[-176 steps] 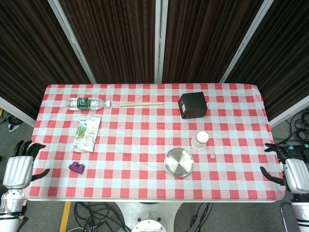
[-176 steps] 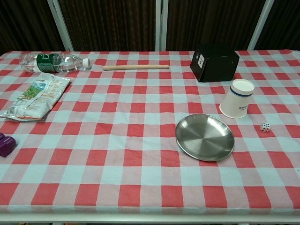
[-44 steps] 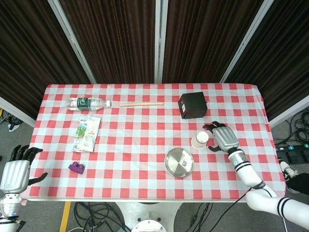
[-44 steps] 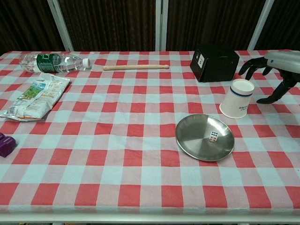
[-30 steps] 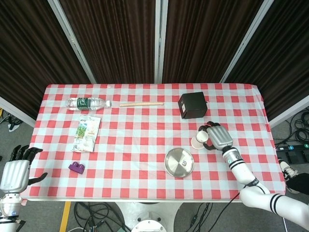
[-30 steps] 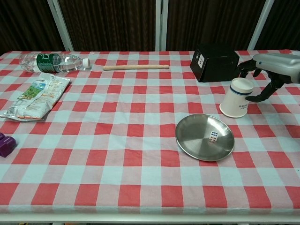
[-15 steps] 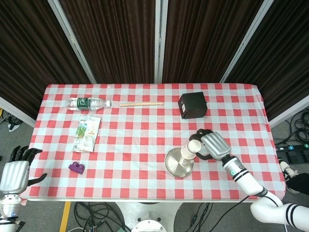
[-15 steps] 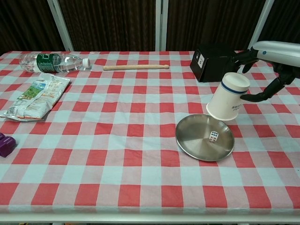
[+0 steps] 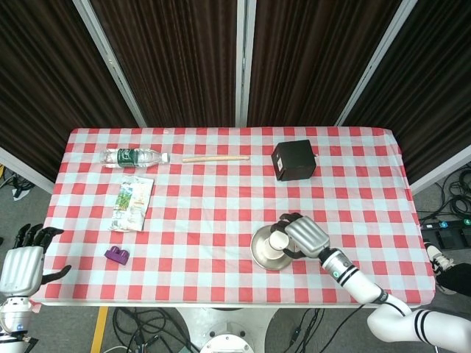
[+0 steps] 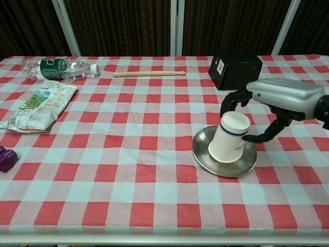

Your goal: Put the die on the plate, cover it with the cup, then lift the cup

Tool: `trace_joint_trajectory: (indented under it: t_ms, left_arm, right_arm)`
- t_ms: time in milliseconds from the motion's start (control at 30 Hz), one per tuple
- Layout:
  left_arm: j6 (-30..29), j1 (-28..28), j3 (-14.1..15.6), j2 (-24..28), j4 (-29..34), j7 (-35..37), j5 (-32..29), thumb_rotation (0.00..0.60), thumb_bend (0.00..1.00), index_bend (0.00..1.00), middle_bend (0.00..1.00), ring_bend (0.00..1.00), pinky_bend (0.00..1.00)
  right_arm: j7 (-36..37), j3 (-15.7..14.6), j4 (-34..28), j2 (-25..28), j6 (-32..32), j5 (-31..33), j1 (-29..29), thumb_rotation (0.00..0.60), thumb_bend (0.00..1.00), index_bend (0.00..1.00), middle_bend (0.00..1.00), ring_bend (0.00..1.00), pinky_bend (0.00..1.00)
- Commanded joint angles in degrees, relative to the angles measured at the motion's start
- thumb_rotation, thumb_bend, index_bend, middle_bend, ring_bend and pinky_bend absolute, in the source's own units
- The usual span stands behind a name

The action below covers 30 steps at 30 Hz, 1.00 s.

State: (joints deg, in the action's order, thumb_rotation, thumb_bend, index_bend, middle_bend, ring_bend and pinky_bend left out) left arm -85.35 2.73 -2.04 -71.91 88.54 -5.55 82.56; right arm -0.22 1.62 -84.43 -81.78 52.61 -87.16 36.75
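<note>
On the red-checked table (image 10: 128, 170), covering step apparently done: right hand (image 10: 277, 100) wrapped around the inverted cup (image 10: 230, 138) standing on the plate (image 10: 200, 149), die hidden beneath; left hand (image 9: 22, 265) spread, idle; next, lift straight up.

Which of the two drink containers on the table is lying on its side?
The water bottle at the far left lies on its side; the paper cup stands mouth-down on the plate.
</note>
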Motion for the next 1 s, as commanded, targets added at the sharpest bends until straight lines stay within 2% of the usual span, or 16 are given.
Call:
trace_joint_trajectory:
  t_ms: [33, 267, 533, 767, 1000]
  left_arm:
    - [0.04, -0.01, -0.01, -0.04, -0.17, 0.02, -0.04, 0.600, 0.07, 0.26, 0.24, 0.13, 0.09]
    - [-0.12, -0.18, 0.04, -0.15, -0.35, 0.03, 0.01, 0.600, 0.07, 0.26, 0.24, 0.13, 0.09]
    - [-0.08, -0.24, 0.04, -0.01, -0.17, -0.23, -0.01, 0.600, 0.07, 0.26, 0.24, 0.13, 0.09]
    - [-0.37, -0.28, -0.08, 0.26, 0.22, -0.37, 0.14, 0.600, 0.07, 0.26, 0.24, 0.13, 0.09]
    - [-0.38, -0.47, -0.02, 0.25, 0.32, -0.57, -0.05, 0.600, 0.07, 0.26, 0.24, 0.13, 0.09]
  right_arm:
    - [-0.55, -0.14, 0.99, -0.82, -0.29, -0.02, 0.37, 0.600, 0.28, 0.49, 0.41, 0.20, 0.26]
    - [-1.50, 1.03, 4.44, -3.32, 0.67, 0.76, 0.85, 0.600, 0.28, 0.49, 0.40, 0.20, 0.26]
    - [2.88, -1.92, 1.80, -1.60, 1.16, -3.01, 0.90, 0.600, 0.28, 0.49, 0.41, 0.20, 0.26]
    - [2.17, 0.11, 6.54, -4.06, 1.04, -0.86, 1.66, 0.600, 0.28, 0.49, 0.39, 0.20, 0.26]
    - [4.19, -2.76, 3.88, -1.91, 2.95, -4.86, 1.13, 0.600, 0.27, 0.49, 0.39, 0.20, 0.26]
